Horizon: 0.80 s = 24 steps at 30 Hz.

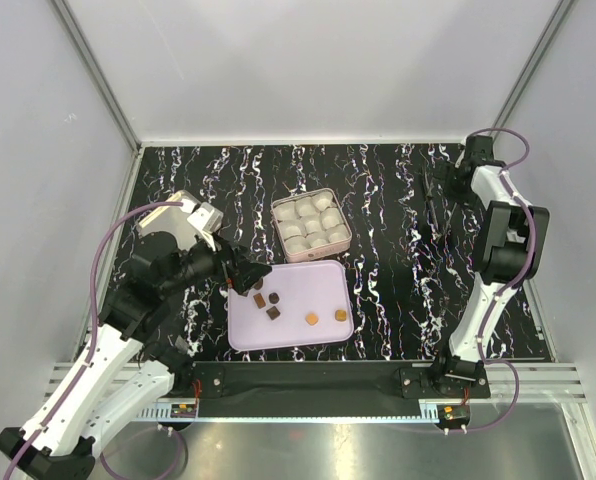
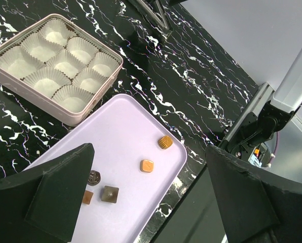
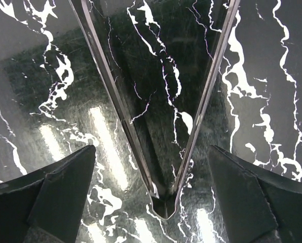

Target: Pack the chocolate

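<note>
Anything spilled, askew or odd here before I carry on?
Nothing stands out. The chocolate pieces all lie on the lavender tray, none on the table. The tin sits flat, its paper cups upright and empty. Metal tongs lie flat on the table at the right.

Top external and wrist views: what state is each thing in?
square tin: open, all nine paper cups empty
tray: flat on the table, holding the chocolate
chocolate: loose on the tray, none in the tin
metal tongs: lying on the table, prongs apart
left gripper: open, over the tray
right gripper: open, over the tongs
</note>
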Tool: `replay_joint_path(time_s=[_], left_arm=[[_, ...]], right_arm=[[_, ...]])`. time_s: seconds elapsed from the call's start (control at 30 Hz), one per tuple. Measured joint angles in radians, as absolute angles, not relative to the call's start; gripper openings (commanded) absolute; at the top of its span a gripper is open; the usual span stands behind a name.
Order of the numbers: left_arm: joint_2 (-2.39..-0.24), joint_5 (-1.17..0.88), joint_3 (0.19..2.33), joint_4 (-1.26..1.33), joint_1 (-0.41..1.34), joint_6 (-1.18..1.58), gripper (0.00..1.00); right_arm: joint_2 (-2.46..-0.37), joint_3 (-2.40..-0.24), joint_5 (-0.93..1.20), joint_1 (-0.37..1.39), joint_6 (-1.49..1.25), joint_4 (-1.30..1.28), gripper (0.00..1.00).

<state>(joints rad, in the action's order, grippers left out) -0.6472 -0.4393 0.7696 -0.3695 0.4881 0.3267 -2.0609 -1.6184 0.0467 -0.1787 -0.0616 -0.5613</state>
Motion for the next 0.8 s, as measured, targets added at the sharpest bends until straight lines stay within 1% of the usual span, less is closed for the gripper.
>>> replay_joint_path(time_s=[0.4, 0.57, 0.8], left_arm=[[-0.648, -0.442, 0.770, -0.369, 0.488, 0.321, 0.99], [-0.648, -0.442, 0.770, -0.369, 0.488, 0.321, 0.99], [-0.650, -0.441, 0.770, -0.369, 0.488, 0.317, 0.99]], right_arm=[[-2.169, -1.660, 0.047, -0.179, -0.032, -0.550, 0.99], [-2.207, -1.715, 0.047, -0.179, -0.033, -0.554, 0.96], [-2.220, -1.716, 0.038, -0.179, -0.013, -0.550, 0.91]])
